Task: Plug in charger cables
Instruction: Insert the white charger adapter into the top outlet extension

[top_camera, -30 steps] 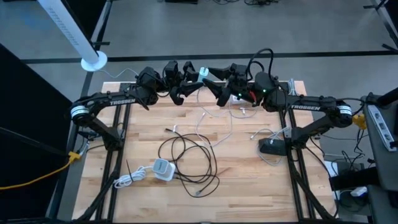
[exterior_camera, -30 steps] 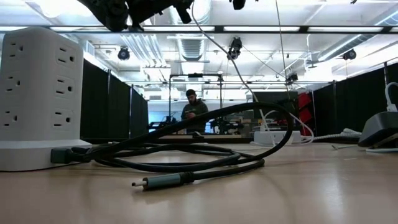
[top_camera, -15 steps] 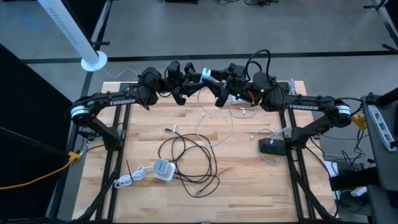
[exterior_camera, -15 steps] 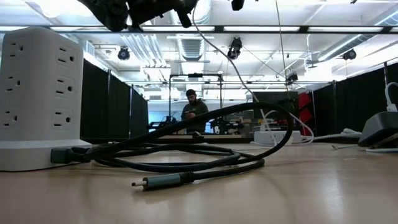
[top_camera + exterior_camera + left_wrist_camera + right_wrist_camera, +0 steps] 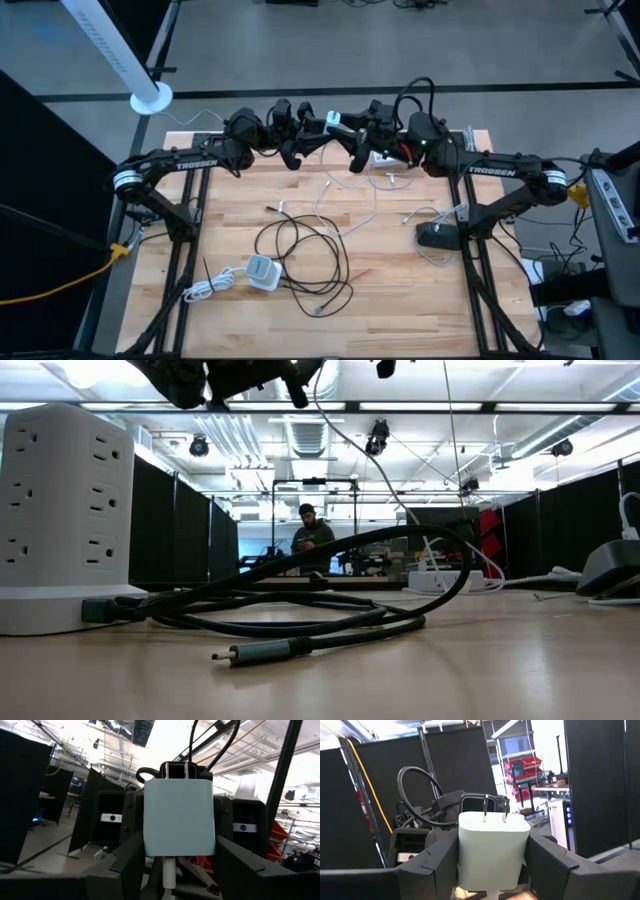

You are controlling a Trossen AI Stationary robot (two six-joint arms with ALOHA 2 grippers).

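While both arms meet above the table's far edge: two grippers close on one white adapter [image 5: 333, 121].
Left gripper [image 5: 312, 128]: fingers [image 5: 131, 857] pressed against the adapter's sides, prongs pointing up.
Right gripper [image 5: 345, 130]: fingers [image 5: 440, 855] clamped on the same adapter.
White cable [image 5: 322, 160]: hangs from the adapter down to the table.
Black cable [image 5: 300, 250]: looped mid-table, plug tip [image 5: 232, 655] near the front edge.
Power tower [image 5: 62, 520]: front left, black cable beside it.

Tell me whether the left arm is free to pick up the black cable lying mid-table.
Probably not yet: the left gripper is raised at the table's far edge, fingers closed on the white adapter. The black cable itself lies uncovered.
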